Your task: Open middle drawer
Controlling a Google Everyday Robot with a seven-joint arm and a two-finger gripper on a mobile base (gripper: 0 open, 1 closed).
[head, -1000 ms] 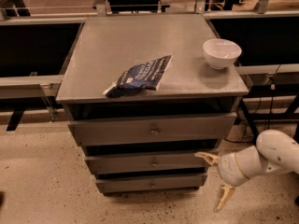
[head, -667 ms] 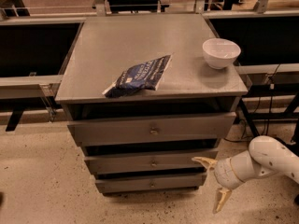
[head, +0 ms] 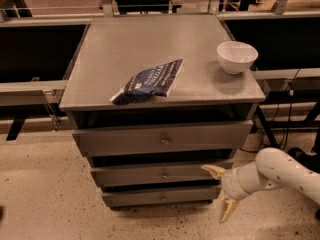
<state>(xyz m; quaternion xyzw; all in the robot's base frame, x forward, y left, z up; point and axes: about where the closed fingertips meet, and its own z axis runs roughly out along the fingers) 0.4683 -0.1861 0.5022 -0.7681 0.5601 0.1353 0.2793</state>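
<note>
Compared with the earlier frames, the cream-coloured two-finger tool point(head: 220, 193) has shifted a little to the left, closer to the cabinet. Its two pointed fingers are spread wide apart, one angled up and to the left and the other down, and nothing is held between them. The white, rounded arm point(head: 280, 171) carries the tool in from the lower right.

Just left of the tool lies the grey flat-fronted middle drawer point(head: 150, 175), with a small round metal knob point(head: 164, 174) at its centre. The upper fingertip sits at the right end of this front; contact cannot be confirmed. Below and left of the tool is the narrowest grey drawer front point(head: 160, 198); above and left of it is the taller, wider grey drawer front point(head: 160, 140).

Well above the tool, the flat grey worktop point(head: 150, 39) carries a white round bowl point(head: 237, 57) near its right edge and, further left, a dark blue crinkled snack bag point(head: 149, 81) lying flat. A speckled beige floor point(head: 45, 199) lies beneath.
</note>
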